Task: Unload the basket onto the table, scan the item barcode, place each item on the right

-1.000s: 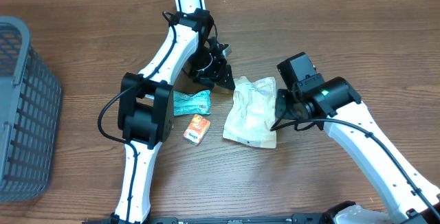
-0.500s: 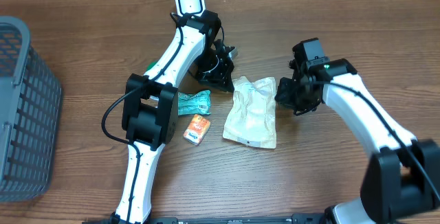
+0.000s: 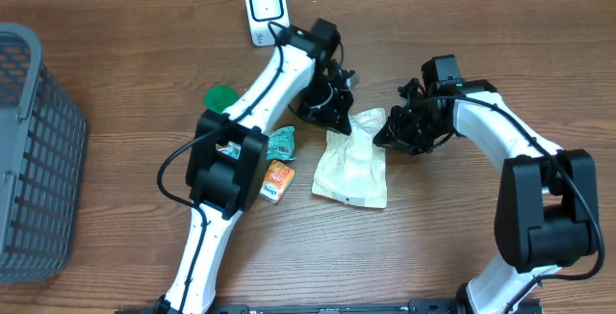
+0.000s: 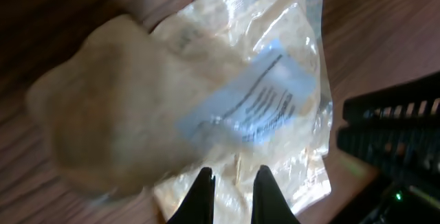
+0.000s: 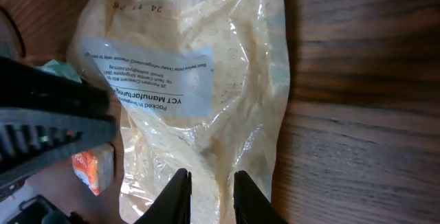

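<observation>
The bag (image 3: 351, 165), a clear film pouch with pale beige contents, is seen lying on the table (image 3: 433, 247) between the two tools. A pale blue printed label (image 5: 161, 73) is carried on its upper face. The upper left corner of the bag is beneath the left tool (image 3: 335, 119), which is closed above the film there; in the left wrist view its fingers (image 4: 203, 193) are seen close together, with crinkled plastic below them. The right tool (image 3: 385, 139) is placed at the upper right edge of the bag, opposite the left tool. Its fingers (image 5: 180, 195) are shown a narrow gap apart above the film, and whether the film is pinched or merely hovered over cannot be told.

Behind the left tool, near the far edge of the table, a white scanner (image 3: 264, 4) is stood upright. On the side of the left tool away from the bag, a teal packet (image 3: 282, 141) is partly covered by the left arm, and an orange packet (image 3: 276, 180) is seen just in front of it. A green object (image 3: 221, 97) is found further out on that side, and a grey basket (image 3: 38, 150) is set well apart from both tools at the table's edge.
</observation>
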Robot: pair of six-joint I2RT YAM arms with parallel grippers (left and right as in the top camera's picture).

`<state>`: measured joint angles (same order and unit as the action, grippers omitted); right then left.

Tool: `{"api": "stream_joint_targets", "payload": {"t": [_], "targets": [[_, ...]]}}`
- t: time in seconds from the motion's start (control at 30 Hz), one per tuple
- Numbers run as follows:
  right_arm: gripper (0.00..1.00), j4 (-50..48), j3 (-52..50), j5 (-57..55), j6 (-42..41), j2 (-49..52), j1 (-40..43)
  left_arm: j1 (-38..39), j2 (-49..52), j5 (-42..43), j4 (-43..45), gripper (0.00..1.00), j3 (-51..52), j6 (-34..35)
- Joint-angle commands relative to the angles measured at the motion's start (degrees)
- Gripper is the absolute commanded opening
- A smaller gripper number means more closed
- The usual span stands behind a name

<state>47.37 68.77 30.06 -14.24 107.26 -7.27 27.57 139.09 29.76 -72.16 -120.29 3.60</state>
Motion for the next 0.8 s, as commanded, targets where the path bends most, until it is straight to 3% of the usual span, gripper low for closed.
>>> {"api": "stream_joint_targets", "payload": {"t": [0.0,0.2,0.3,0.43,0.77], "targets": [[0.21,-0.42,-0.46,2.75,2.36,0.20,0.55,0.68,-0.61,-2.84,3.45,0.04,3.65,5.03],[0.25,0.72,-0.46,4.22,3.28,0.20,4.68,0.22,-0.61,-3.15,6.56,0.04,10.97,8.92],[0.38,1.60,-0.52,4.79,5.14,0.20,6.27,0.22,-0.61,-2.73,6.51,0.04,12.04,9.81],[0.47,1.53,-1.73,4.79,5.77,0.24,6.64,0.22,-0.61,-2.67,6.84,0.04,12.33,10.19],[0.57,-10.47,-12.85,13.84,5.75,0.24,6.58,0.22,0.00,-1.20,6.88,0.04,12.57,10.16]]}}
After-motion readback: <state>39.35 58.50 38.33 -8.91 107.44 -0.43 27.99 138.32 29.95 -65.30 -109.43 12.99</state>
